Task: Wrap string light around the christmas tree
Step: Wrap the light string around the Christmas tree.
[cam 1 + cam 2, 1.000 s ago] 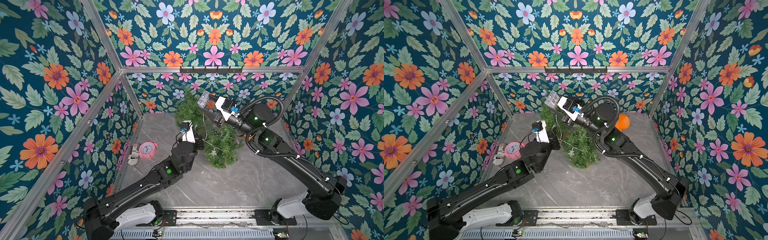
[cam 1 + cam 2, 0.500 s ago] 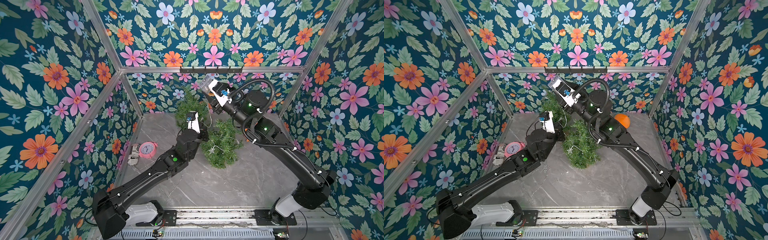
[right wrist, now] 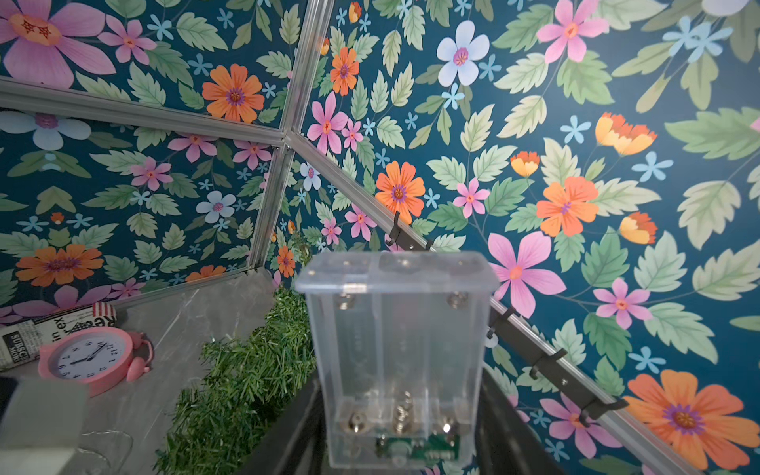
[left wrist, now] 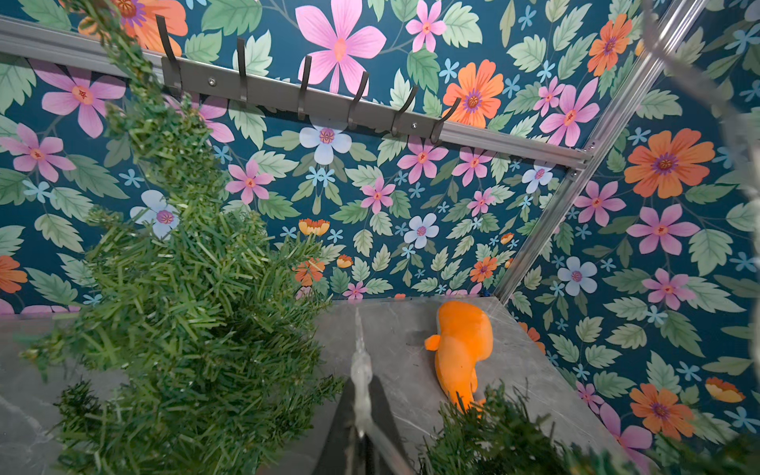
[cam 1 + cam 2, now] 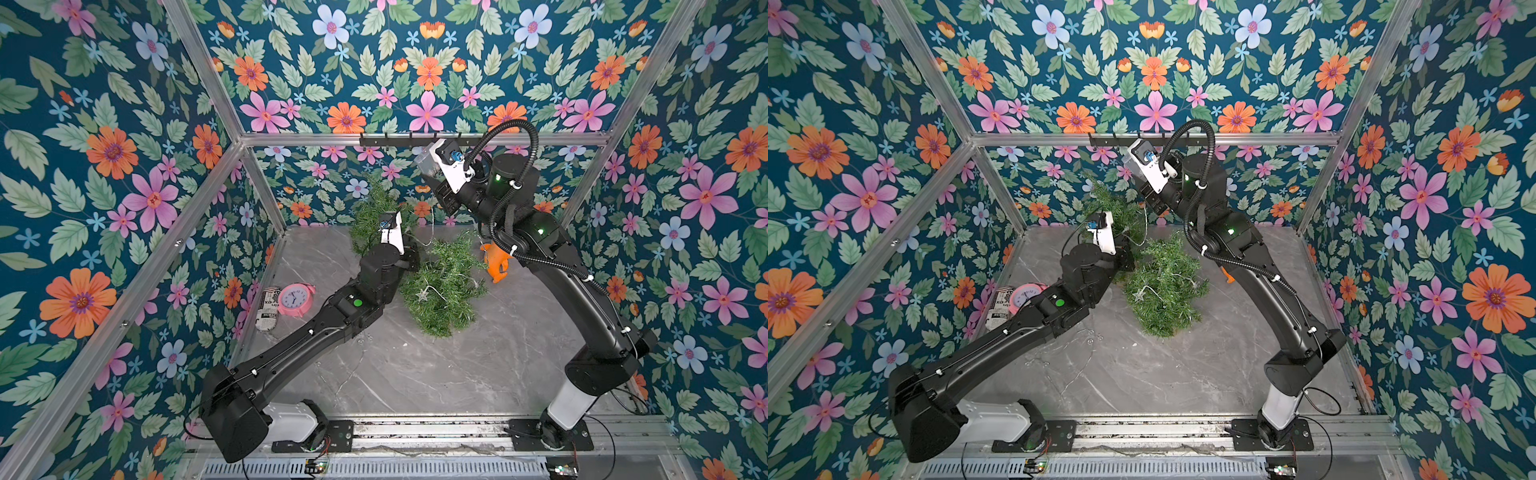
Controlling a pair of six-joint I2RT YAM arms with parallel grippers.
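Christmas tree [image 5: 440, 286] near the table's [image 5: 415, 374] back edge. Left gripper [image 4: 362, 384] pinches the string light [image 4: 357, 329] beside it. Right gripper [image 3: 397, 395] clamps the battery box [image 3: 395, 329] high above, likely to feed wire for wrapping.

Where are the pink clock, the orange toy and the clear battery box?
pink clock [image 5: 294, 300], in a top view, on its white dial.
orange toy [image 4: 462, 345], left wrist view, on its body.
clear battery box [image 3: 397, 353], right wrist view, on its front wall.

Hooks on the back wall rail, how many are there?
6 hooks, side by side along the grey rail on the back wall; tree branches may hide another.
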